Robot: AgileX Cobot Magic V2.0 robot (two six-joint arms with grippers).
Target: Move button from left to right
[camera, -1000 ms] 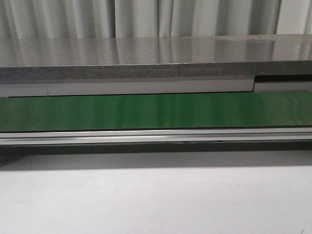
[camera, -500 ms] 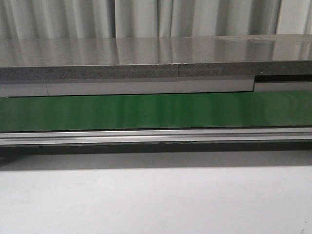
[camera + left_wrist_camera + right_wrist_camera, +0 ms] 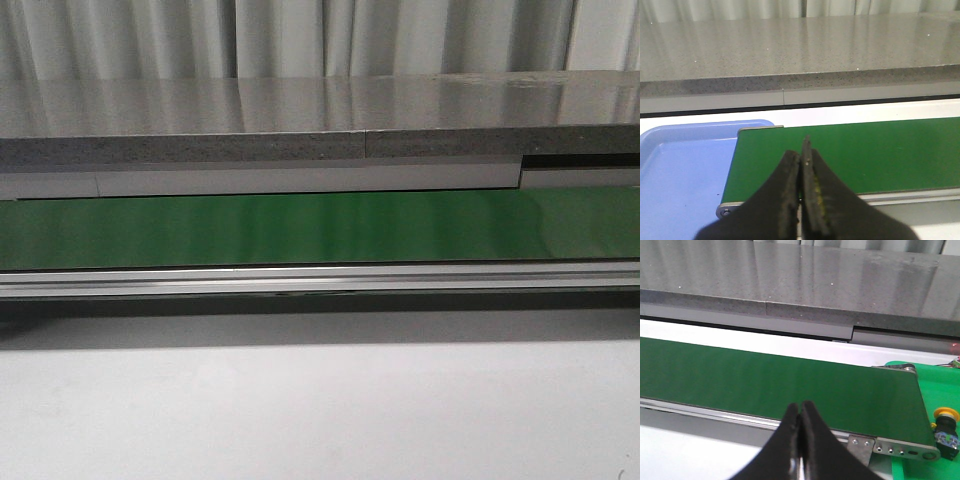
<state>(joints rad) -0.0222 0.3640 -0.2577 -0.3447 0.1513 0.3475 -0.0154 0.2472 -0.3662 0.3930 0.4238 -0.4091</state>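
Observation:
The button [image 3: 946, 431], with its yellow-orange round head and black body bearing a blue mark, lies in the green tray [image 3: 935, 385] past the belt's right end, seen only in the right wrist view. My right gripper [image 3: 800, 407] is shut and empty, over the belt's near rail, well to the left of the button. My left gripper [image 3: 801, 152] is shut and empty, over the green belt [image 3: 850, 150] near its left end. Neither gripper shows in the front view.
A green conveyor belt [image 3: 320, 228] with an aluminium rail [image 3: 320, 278] runs across the front view. A grey stone counter [image 3: 320, 120] stands behind it. A blue tray [image 3: 680, 175] sits at the belt's left end. The white table [image 3: 320, 410] lies in front.

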